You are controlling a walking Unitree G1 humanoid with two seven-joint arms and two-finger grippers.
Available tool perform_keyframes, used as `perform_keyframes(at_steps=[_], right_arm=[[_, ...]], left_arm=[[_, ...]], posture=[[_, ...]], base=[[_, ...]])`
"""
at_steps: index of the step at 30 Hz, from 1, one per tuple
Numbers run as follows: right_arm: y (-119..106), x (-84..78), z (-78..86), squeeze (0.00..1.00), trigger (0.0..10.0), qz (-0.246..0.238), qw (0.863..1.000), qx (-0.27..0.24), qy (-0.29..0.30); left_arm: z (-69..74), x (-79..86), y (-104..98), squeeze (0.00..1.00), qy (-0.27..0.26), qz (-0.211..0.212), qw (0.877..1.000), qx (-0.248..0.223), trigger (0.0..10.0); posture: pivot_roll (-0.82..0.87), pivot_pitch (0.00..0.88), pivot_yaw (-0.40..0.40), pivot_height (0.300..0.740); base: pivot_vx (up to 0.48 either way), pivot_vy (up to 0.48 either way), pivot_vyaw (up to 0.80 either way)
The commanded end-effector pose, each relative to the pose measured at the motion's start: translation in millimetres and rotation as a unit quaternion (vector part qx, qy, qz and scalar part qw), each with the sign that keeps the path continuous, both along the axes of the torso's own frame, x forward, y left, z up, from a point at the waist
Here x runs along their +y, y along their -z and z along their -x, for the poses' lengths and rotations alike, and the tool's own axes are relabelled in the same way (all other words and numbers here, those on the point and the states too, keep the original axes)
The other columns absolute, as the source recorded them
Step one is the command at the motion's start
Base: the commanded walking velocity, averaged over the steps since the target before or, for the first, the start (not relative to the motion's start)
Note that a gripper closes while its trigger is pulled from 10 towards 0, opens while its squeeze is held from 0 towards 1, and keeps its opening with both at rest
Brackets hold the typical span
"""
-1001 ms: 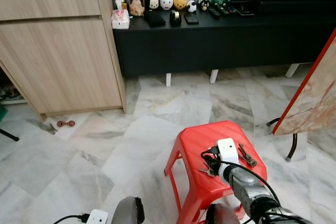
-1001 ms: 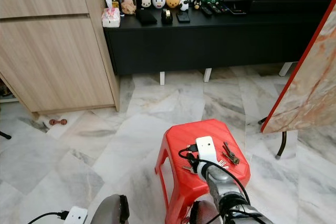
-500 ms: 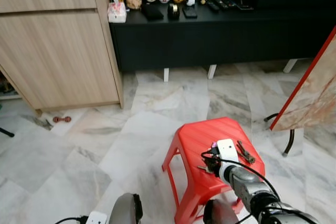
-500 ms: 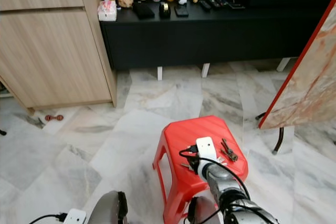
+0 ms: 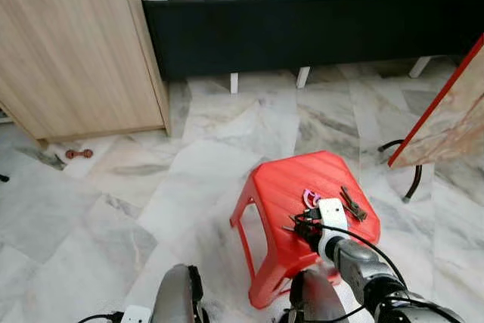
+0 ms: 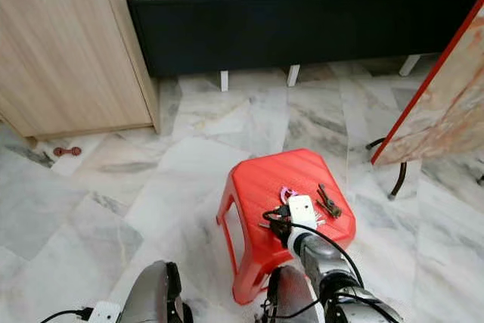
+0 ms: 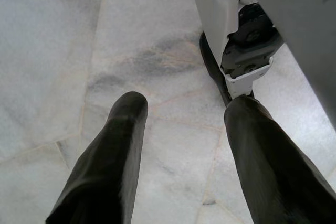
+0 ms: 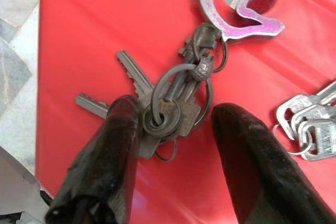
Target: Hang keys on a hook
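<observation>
- Keys (image 8: 165, 103): a bunch on linked rings, flat on the red stool (image 5: 283, 187), with a purple tag (image 8: 239, 1) clipped at the bunch's far end; on the stool top, toward its 7 o'clock edge.
- Right gripper (image 8: 173, 129) low over the bunch, fingers spread wide, one black finger (image 8: 113, 145) above the key heads at the ring, the other finger (image 8: 252, 156) apart from them over bare red plastic; nothing clamped.
- A second set of silver keys (image 8: 307, 124) lying just beside, at about 3 o'clock of the bunch in the head view, close to the stool's edge.
- From the head camera: right arm reaching up from the 5 o'clock corner, white wrist block (image 5: 333, 213) over the stool top, black cable looping behind.
- Left gripper (image 7: 181, 129) hanging idle over the marble floor (image 7: 52, 35), fingers well parted and bare.
- Black low cabinet (image 5: 318, 24) at 12 o'clock, small items along its top; wooden cupboard (image 5: 68, 51) at 10 o'clock; a small red object (image 5: 76, 154) on the floor by its base.
- Red-edged slanted panel (image 5: 446, 111) at 3 o'clock.
</observation>
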State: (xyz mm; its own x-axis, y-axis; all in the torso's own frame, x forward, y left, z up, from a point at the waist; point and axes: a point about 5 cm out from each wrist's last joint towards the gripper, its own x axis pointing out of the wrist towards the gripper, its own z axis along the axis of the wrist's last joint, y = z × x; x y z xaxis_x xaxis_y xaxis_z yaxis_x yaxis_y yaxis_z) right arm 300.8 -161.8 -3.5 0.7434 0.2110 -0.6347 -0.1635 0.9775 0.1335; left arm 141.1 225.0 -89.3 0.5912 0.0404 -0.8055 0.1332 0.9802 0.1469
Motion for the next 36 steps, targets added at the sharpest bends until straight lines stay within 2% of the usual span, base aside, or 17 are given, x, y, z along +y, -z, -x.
perform_keyframes(at_steps=[1, 3, 4, 5, 6, 10, 11, 12, 13, 30, 36], right_arm=[[-2, -5.8, -1.2, 1.0, 10.0, 0.003, 1.0, 0.001, 0.008], [-3, -6.3, -2.9, 1.0, 10.0, 0.004, 1.0, -0.002, 0.009], [-4, -7.4, -3.8, 0.95, 10.0, 0.01, 1.0, -0.005, 0.011], [-4, -7.4, -3.8, 0.95, 10.0, 0.01, 1.0, -0.005, 0.011], [-4, -8.1, -4.2, 0.0, 10.0, 0.017, 1.0, -0.006, 0.011], [-5, -8.2, -4.9, 0.0, 10.0, 0.013, 1.0, -0.011, 0.013], [-5, -7.8, -5.0, 0.0, 2.6, 0.01, 1.0, -0.012, 0.012], [-5, -7.5, -5.0, 0.0, 2.6, 0.008, 1.0, -0.012, 0.011], [-5, -7.2, -4.9, 0.0, 0.0, 0.007, 1.0, -0.012, 0.01], [-6, -5.8, -5.7, 0.0, 0.0, 0.007, 1.0, -0.015, 0.003], [-13, -7.1, -11.2, 0.0, 0.0, 0.009, 0.999, -0.036, 0.007]], left_arm=[[17.9, -11.8, 9, 0.0, 0.013, 0.018, 0.999, 0.034, 10.0], [16.5, -12.9, 9, 0.0, 0.013, 0.019, 0.999, 0.031, 10.0], [16.0, -14.1, 9, 0.0, 0.014, 0.02, 0.999, 0.03, 10.0], [16.0, -14.1, 9, 0.0, 0.014, 0.02, 0.999, 0.03, 10.0], [15.8, -14.7, 9, 0.0, 0.014, 0.02, 0.999, 0.03, 10.0], [16.0, -15.6, 9, 0.0, 0.015, 0.02, 0.999, 0.03, 10.0], [16.2, -15.6, 9, 0.0, 0.015, 0.02, 0.999, 0.03, 10.0], [16.5, -15.6, 9, 0.0, 0.016, 0.02, 0.999, 0.031, 10.0], [16.8, -15.6, 9, 0.0, 0.016, 0.02, 0.999, 0.031, 10.0], [8.4, -17.3, 7, 0.0, 0.023, 0.018, 0.999, 0.028, 10.0], [6.7, -18.1, 7, 0.0, 0.023, 0.017, 0.999, 0.028, 10.0]], posture=[[0.09, 0.211, -0.087, 0.604], [0.09, 0.202, -0.09, 0.604], [0.09, 0.193, -0.09, 0.604], [0.09, 0.193, -0.09, 0.604], [0.09, 0.188, -0.091, 0.604], [0.1, 0.182, -0.091, 0.604], [0.1, 0.176, -0.09, 0.604], [0.1, 0.176, -0.09, 0.604], [0.1, 0.175, -0.089, 0.604], [0.09, 0.17, -0.086, 0.604], [0.09, 0.164, -0.085, 0.604]], base=[[0.0, 0.0, 0.0], [0.0, 0.0, 0.0], [0.0, 0.0, 0.0], [0.0, 0.0, 0.0], [0.0, 0.0, 0.0], [0.0, 0.0, 0.0], [0.0, 0.0, 0.0], [0.0, 0.0, 0.0], [0.0, 0.0, 0.0], [0.0, 0.0, 0.0], [0.0, 0.0, 0.0]])
